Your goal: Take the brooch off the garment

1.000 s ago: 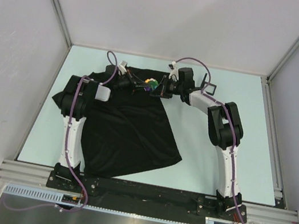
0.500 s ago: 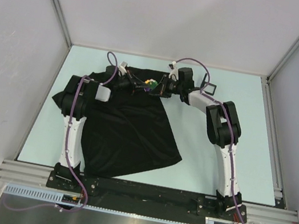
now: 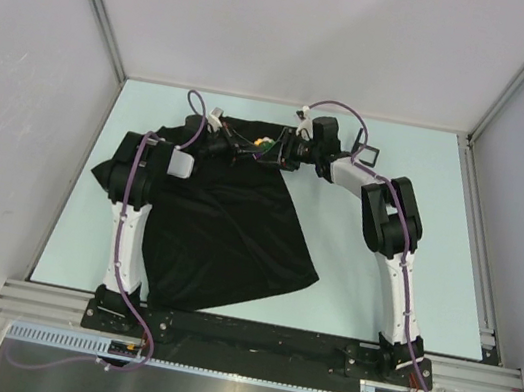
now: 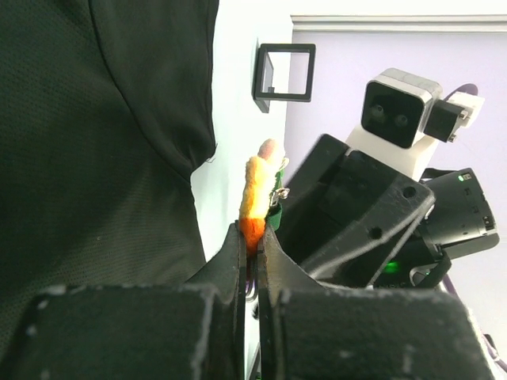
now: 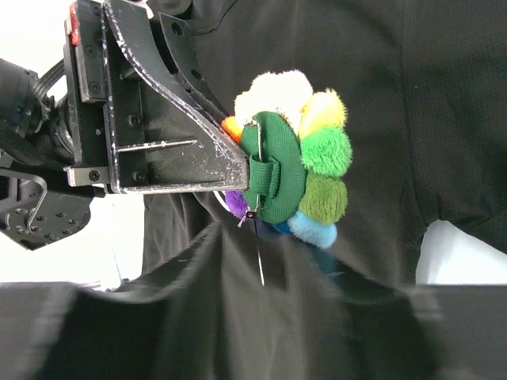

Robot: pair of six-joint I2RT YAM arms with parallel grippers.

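The black garment (image 3: 227, 220) lies spread on the table. My left gripper (image 3: 253, 148) is shut on the brooch (image 3: 266, 143) at the shirt's far edge and holds it off the cloth. In the left wrist view the jaws (image 4: 253, 233) pinch its orange rim (image 4: 255, 190). In the right wrist view the brooch (image 5: 297, 166) shows coloured pompoms and a green back, and its bare pin (image 5: 260, 261) points down over black cloth (image 5: 444, 119). My right gripper (image 3: 283, 151) is right against the brooch. Its fingers show only as dark blur against the cloth (image 5: 253, 324).
A small black square frame (image 3: 367, 156) stands on the pale table (image 3: 418, 234) behind the right arm; it also shows in the left wrist view (image 4: 285, 73). Grey walls and metal rails close in the table on three sides.
My right gripper has moved slightly towards the far side and closer to the brooch, now covering more of it from above. My left gripper has stayed shut on the brooch.
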